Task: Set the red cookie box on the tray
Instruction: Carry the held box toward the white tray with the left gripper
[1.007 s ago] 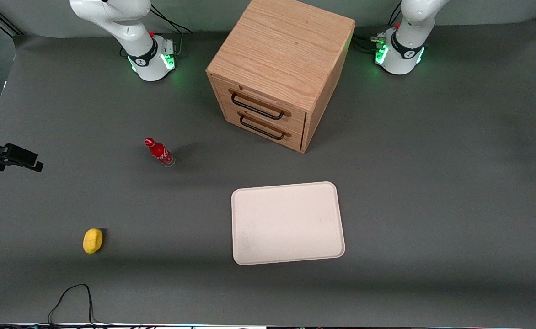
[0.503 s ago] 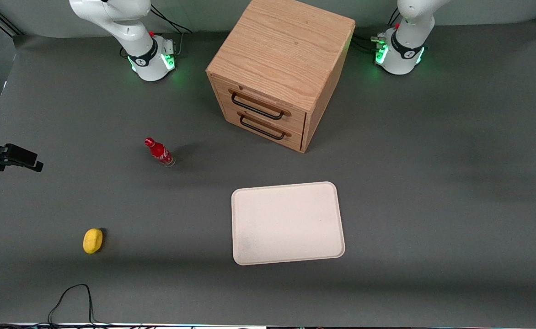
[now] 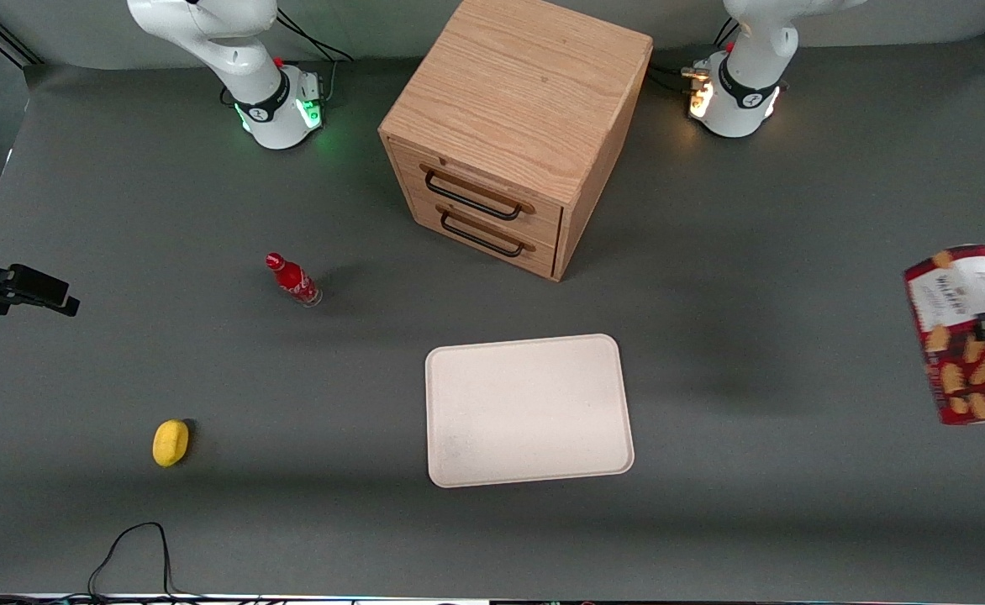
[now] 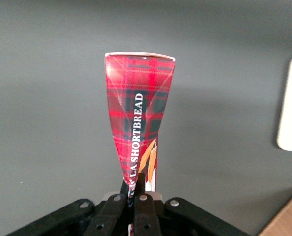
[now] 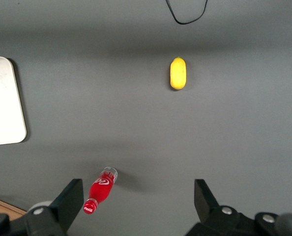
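Nearest the front camera I see a black cable loop (image 3: pixel 127 550) on the dark grey worktop (image 3: pixel 753 504). Next, a yellow lemon-shaped object (image 3: pixel 171 442) toward the parked arm's end. The flat cream-white rectangular tray (image 3: pixel 529 410) holds nothing. Toward the working arm's end, my gripper (image 4: pixel 139 192) hangs above the worktop, fingers (image 4: pixel 146 189) clamped tight on the long dark-red tartan cardboard cookie box (image 3: pixel 963 336), pinching its upper end flat; box well apart from the tray, in the air. Writing reads "SHORTBREAD"; white label patch, cookie pictures. Farther off, a small red bottle with a red cap (image 3: pixel 292 280) stands upright. Farthest, an oak wooden cabinet with two drawers (image 3: pixel 513 134), both shut, black handles.
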You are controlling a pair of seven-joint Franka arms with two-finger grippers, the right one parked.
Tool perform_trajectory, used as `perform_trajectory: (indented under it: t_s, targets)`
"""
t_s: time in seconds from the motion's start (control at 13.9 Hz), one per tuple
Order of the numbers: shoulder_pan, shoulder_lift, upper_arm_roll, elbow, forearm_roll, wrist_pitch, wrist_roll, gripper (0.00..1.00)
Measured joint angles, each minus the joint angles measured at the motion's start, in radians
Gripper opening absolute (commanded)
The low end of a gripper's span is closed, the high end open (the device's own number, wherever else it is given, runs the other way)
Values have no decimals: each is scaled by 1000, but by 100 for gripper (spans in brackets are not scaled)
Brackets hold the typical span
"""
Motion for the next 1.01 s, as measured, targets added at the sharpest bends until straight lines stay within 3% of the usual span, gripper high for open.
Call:
perform_trajectory:
  t_s: [0.43,0.72,1.01]
  targets:
    - [-251,38,-23,0,-4,0,-265,0]
    - [-278,40,-111,7,-26,13,-407,0]
    - [-382,42,-134,11,-27,52,-511,0]
